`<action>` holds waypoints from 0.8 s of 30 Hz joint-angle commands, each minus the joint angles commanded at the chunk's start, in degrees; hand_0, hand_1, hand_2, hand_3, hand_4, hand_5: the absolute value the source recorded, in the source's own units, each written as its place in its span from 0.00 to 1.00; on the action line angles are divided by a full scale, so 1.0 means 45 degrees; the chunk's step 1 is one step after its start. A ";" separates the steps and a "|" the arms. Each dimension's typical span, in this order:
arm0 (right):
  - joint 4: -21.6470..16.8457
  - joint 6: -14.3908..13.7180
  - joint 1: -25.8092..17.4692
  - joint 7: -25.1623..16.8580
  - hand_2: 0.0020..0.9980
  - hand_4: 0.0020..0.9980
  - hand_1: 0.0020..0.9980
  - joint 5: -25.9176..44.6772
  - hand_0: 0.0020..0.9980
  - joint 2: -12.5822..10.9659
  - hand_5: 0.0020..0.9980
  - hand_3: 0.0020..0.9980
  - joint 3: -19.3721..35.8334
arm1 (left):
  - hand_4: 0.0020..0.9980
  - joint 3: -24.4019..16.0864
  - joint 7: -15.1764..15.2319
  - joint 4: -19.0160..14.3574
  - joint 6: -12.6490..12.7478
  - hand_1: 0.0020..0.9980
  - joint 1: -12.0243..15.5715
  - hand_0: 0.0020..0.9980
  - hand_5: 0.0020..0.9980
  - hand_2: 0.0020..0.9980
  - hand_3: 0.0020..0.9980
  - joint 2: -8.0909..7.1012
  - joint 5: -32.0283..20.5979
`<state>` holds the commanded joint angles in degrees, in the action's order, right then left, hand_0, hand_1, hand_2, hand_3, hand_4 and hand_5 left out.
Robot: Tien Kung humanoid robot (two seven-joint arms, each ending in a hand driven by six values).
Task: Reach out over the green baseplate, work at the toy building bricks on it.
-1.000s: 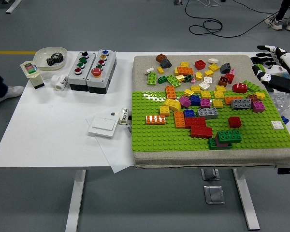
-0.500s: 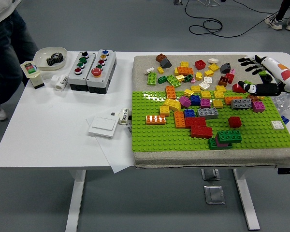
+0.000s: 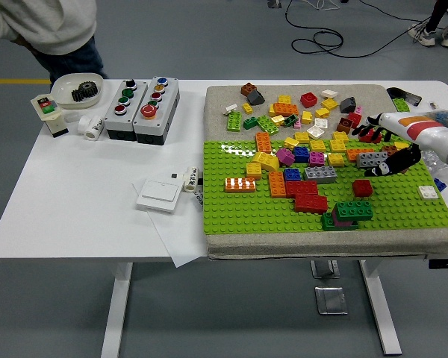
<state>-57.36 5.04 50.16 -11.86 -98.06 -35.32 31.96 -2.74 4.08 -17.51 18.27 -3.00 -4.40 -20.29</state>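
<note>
From the head view, the flat green studded baseplate (image 3: 284, 212) lies on a grey padded mat (image 3: 224, 101) at the right half of the white table (image 3: 75, 201). The loose plastic toy building bricks (image 3: 306, 153) crowd the plate's far half and spill onto the mat beyond it, which leaves the near half mostly bare, probably as building space. A small stack already stands there: a dark green brick (image 3: 353, 210) on a purple one, near two red bricks (image 3: 306, 195) pressed side by side.

The right hand (image 3: 384, 149), black-fingered on a white forearm, comes in from the right edge and hangs over the far right part of the plate. It is placed there, I judge, to pick from the bricks at that end. Its fingers (image 3: 367, 133) are spread fairly wide and point left above a red brick (image 3: 369, 136) and a grey studded brick (image 3: 372, 159); the thumb (image 3: 392, 162) droops toward the grey one. They hold nothing, and contact with either brick cannot be told.

The left arm is not visible. A person in a pale top (image 3: 48, 26) stands at the far left corner, well apart from the plate.
</note>
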 joint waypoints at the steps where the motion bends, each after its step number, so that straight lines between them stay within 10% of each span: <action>1: 0.0167 0.0102 0.0172 -0.0011 0.68 1.00 0.60 -0.0237 0.47 0.0150 0.19 0.74 -0.0220 | 0.60 -0.0010 -0.0009 -0.0001 0.0001 0.73 0.0006 0.61 0.61 0.70 0.56 -0.0003 0.0022; 24: 0.2267 0.0333 0.0730 -0.0162 0.58 0.99 0.56 -0.2741 0.40 0.1809 0.21 0.56 -0.0943 | 0.60 -0.0156 -0.0046 -0.0009 0.0148 0.72 0.0060 0.59 0.62 0.70 0.56 -0.0035 0.0161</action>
<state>-47.16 6.53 53.45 -12.59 -110.39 -27.18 27.72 -3.44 3.87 -17.55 18.94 -2.73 -4.55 -19.57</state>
